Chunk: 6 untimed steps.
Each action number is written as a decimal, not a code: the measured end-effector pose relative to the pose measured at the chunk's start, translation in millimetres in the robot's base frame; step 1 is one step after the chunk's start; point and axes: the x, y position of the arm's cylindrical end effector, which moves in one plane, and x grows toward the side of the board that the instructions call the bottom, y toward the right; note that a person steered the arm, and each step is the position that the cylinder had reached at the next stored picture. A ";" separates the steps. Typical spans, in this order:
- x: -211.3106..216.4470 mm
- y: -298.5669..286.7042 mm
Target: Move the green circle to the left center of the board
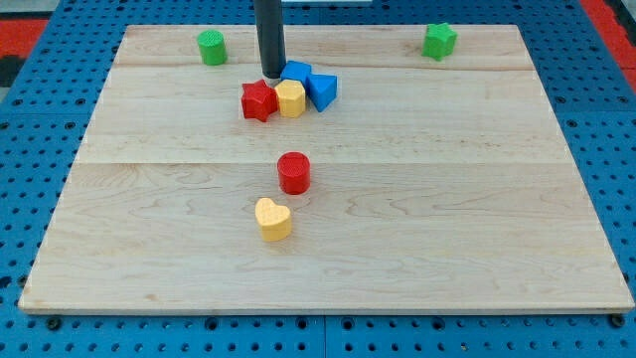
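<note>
Camera view: rod upright, my tip (271, 75) beside blue block (296, 73).

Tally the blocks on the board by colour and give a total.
Green: 2, circle and star
Red: 2, star and cylinder
Yellow: 2, one in the cluster and heart
Blue: 2
Total: 8

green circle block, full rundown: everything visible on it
The green circle is a short upright cylinder, matte, plastic-looking, with a flat top. It stands alone near the wooden board's top edge, left of centre, touching nothing. My tip is to its right and slightly lower in the view, apart from it.
</note>
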 end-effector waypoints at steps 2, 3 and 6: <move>-67.4 -23.3; -74.2 -93.8; -24.4 -113.9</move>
